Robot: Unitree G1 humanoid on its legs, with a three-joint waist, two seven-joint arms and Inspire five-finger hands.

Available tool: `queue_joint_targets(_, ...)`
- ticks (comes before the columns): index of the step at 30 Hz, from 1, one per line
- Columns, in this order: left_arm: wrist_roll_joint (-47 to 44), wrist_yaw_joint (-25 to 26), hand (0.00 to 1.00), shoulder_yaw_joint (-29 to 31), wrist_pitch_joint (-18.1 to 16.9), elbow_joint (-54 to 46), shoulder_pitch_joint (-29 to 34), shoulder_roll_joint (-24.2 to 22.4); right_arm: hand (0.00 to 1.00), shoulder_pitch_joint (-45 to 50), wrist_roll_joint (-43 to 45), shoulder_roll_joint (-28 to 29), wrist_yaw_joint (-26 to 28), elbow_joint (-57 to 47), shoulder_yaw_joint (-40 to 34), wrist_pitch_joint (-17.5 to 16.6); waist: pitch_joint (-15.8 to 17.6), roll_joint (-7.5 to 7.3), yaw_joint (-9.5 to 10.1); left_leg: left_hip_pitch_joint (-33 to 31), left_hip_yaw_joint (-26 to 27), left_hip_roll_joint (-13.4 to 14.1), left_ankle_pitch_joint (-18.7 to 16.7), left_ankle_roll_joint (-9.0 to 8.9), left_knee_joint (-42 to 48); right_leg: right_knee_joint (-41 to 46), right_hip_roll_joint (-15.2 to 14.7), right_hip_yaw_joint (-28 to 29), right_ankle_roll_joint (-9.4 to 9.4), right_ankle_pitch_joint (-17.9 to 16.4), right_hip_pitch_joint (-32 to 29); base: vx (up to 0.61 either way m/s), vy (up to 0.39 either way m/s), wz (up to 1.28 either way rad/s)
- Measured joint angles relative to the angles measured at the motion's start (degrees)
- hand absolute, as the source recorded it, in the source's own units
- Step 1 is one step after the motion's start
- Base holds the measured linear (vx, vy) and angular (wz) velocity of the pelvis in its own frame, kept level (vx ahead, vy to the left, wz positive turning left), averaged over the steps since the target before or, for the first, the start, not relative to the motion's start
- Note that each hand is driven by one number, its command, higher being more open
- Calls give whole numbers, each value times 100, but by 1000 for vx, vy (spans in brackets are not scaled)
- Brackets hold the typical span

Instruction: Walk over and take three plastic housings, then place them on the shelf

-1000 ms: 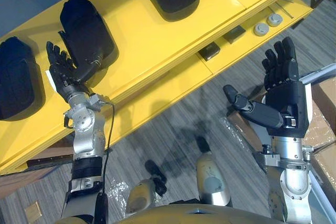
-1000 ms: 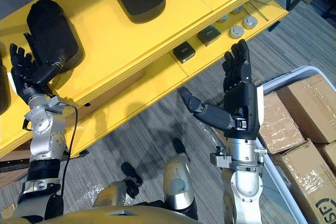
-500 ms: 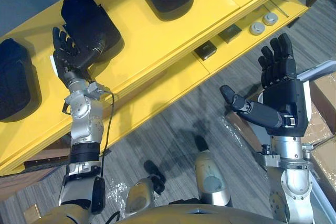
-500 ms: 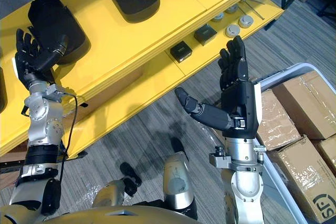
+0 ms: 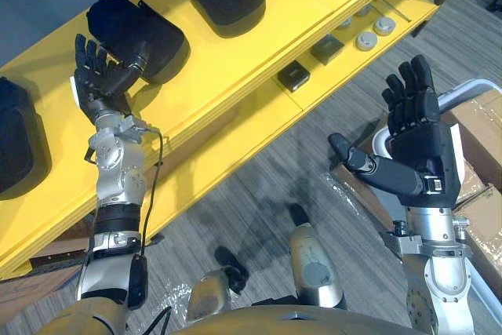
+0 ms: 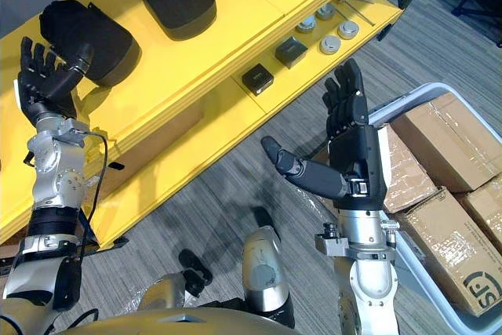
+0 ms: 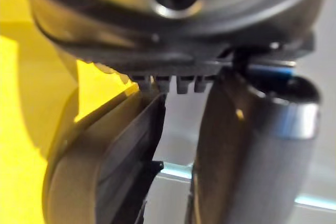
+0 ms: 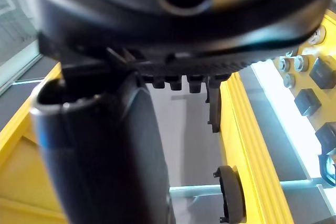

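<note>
Housing [image 5: 149, 33] slid along shelf [image 5: 235, 68], pushed by L hand [image 5: 96, 88], splayed, gripping nothing, as R hand [image 5: 420, 143]; we judge placing, next: withdraw.

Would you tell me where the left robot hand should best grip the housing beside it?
Probably by the near edge of the housing, coming from the front of the shelf: it lies flat, and that edge faces the open left robot hand.

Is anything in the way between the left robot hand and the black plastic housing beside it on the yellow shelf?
Nothing visible is in the way. The left robot hand is open right beside the black plastic housing on the yellow shelf, with its thumb pointing at the housing's near edge.
</note>
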Motion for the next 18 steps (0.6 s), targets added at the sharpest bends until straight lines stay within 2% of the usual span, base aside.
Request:
queue_joint_targets(4,414,349,100,103,-123,-1,40,60,100,51,-1,0,206,1,-7,-54,0,0,1,44,-35,1,-2,1,0,-13,-5,-40,-1,-2,77,-3,-7,2)
queue_joint_targets(7,927,630,100,246,-336,-128,269,108,100,167,-28,1,389,7,-46,-262,-2,2,-4,147,-146,5,-2,1,-15,-77,-21,-142,-8,-7,262,-1,-10,13)
queue_joint_targets(10,1079,735,100,339,-675,-943,1098,95,100,228,-79,12,578,46,-311,-692,-21,4,27,270,-365,0,-22,33,-64,-238,-67,-367,-21,-14,552,-3,1,27)
queue_joint_targets(11,1078,707,100,341,-735,-1132,1265,67,100,212,-125,12,599,67,-368,-759,-37,4,40,283,-415,-3,-23,33,-78,-280,-77,-412,-21,-14,606,25,7,43)
queue_joint_targets(13,1079,506,100,315,-910,-2085,1986,-294,100,171,-380,14,587,162,-545,-888,-172,25,183,284,-662,-11,-23,33,-92,-470,-121,-659,-17,-7,848,34,5,48)
queue_joint_targets(15,1078,361,100,240,-981,-2541,2359,-527,100,93,-611,13,538,287,-550,-881,-285,25,283,283,-786,-14,-21,21,-94,-565,-141,-785,-20,-4,980,46,7,43)
queue_joint_targets(17,1068,-119,100,1,-992,-3197,2970,-877,100,-106,-1012,0,438,515,-549,-770,-460,24,464,284,-1056,-41,-5,-11,-85,-719,-197,-1057,-26,0,1243,68,19,67)
queue_joint_targets(18,1066,-512,100,-240,-978,-3580,3349,-1010,100,-288,-1031,-52,404,648,-542,-619,-535,33,593,283,-1270,-80,-5,-11,-81,-811,-236,-1246,-28,-1,1434,42,26,69)
